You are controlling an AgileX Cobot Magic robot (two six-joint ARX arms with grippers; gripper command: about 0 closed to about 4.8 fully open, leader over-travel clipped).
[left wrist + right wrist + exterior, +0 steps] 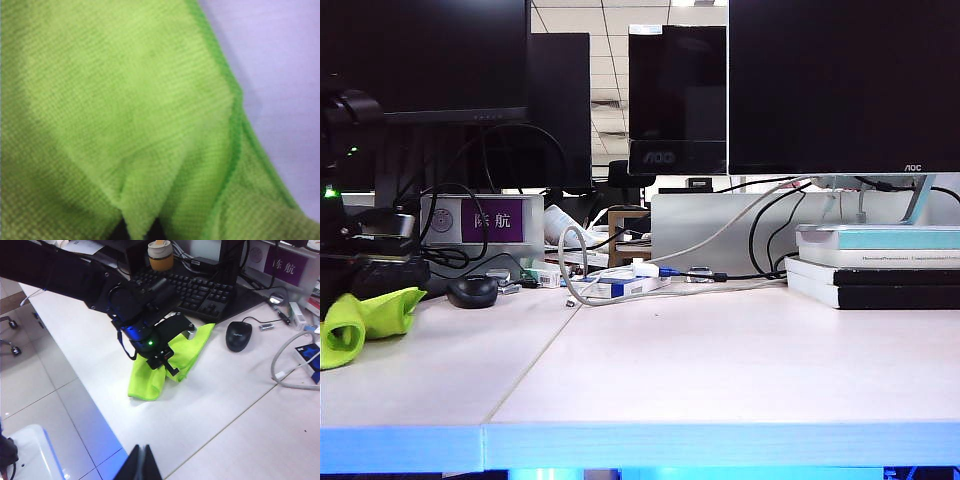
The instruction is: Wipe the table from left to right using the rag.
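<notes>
The neon yellow-green rag (365,318) lies bunched at the far left of the pale table (720,370). In the left wrist view the rag (125,100) fills almost the whole picture. My left gripper (137,229) is shut on a fold of it that sticks out between the dark fingertips. The right wrist view shows the left gripper (166,364) pressed down onto the rag (145,382) near the table's front edge. My right gripper (140,464) hovers above the table (225,405), shut with nothing in it. It is out of the exterior view.
A black mouse (473,290) sits just right of the rag, with a keyboard (200,290) and a cup (160,255) behind. Cables and small boxes (620,280) lie mid-back. Stacked books (880,265) stand at back right under the monitors. A seam (530,360) crosses the table.
</notes>
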